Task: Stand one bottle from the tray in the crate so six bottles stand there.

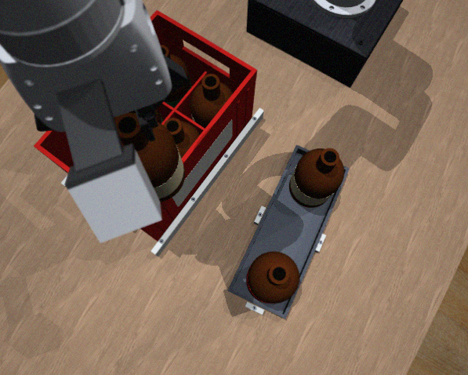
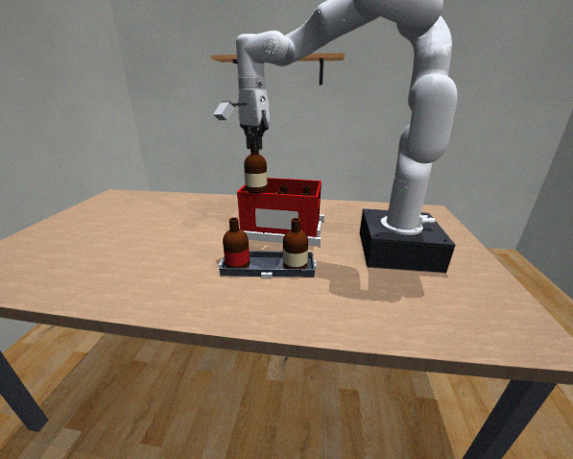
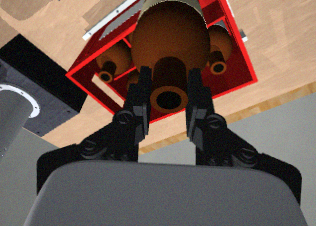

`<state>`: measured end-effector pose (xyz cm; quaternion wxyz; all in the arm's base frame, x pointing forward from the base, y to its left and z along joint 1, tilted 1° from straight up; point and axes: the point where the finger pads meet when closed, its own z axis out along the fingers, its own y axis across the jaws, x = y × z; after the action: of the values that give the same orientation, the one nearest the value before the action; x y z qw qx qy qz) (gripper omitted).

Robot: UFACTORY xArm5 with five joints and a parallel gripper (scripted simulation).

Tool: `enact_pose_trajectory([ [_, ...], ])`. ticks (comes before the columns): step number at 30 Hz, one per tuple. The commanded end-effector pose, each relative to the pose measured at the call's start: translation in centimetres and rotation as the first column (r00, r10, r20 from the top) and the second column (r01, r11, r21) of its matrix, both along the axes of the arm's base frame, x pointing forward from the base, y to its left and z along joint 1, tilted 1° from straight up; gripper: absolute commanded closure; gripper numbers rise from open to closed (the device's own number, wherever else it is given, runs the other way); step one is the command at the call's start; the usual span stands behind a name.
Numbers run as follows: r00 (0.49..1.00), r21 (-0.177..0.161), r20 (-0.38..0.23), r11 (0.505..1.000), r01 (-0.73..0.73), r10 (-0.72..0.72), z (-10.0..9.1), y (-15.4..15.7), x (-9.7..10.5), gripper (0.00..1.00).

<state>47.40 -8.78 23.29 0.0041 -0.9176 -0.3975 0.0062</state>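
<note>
The tool (image 3: 170, 95) is clamped on the neck of a cream-labelled bottle (image 2: 255, 172), one finger (image 3: 141, 95) on each side just under the mouth. The bottle hangs upright over the crate (image 2: 279, 205), its base at about rim height at the crate's left end in the exterior view; whether it has entered a cell cannot be told.

Surroundings: the crate is red, divided by thin partitions, and stands on a pale rail frame (image 1: 209, 181) toward the far side of the tabletop (image 2: 129, 256). Bottle necks show in its other cells; the arm hides part of the crate from above, so the full count cannot be confirmed. The rim and partitions lie close around the held bottle.

The tray (image 1: 290, 229) lies just beside the crate on the near side, apart from it, with bare tabletop between. Two bottles stand upright on it: a red-labelled one (image 2: 235, 244) at the left end and a cream-labelled one (image 2: 296, 245) at the right end, with the tray's middle bare between them.

The black arm base (image 2: 407, 244) sits well to the right of both, toward the far right corner. Wide bare tabletop runs to the left and near edges.
</note>
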Motion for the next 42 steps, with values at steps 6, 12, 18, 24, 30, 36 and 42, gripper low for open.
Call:
enact_pose_trajectory([
  [6,1.0,-0.001,0.004,1.0,0.0,0.0,0.2,-1.3,0.5,1.0],
  [12,1.0,0.0,0.005,1.0,0.0,0.0,0.2,-2.0,0.7,1.0],
  [18,1.0,0.0,0.005,1.0,0.0,0.0,0.2,-2.4,0.8,1.0],
  [24,1.0,0.0,0.005,1.0,0.0,0.0,0.2,-2.9,0.9,1.0],
  [30,1.0,0.0,0.005,1.0,0.0,0.0,0.2,-3.2,1.0,1.0],
  [36,1.0,0.0,0.005,1.0,0.0,0.0,0.2,-3.3,1.1,1.0],
  [42,1.0,0.0,0.005,1.0,0.0,0.0,0.2,-3.4,1.1,1.0],
])
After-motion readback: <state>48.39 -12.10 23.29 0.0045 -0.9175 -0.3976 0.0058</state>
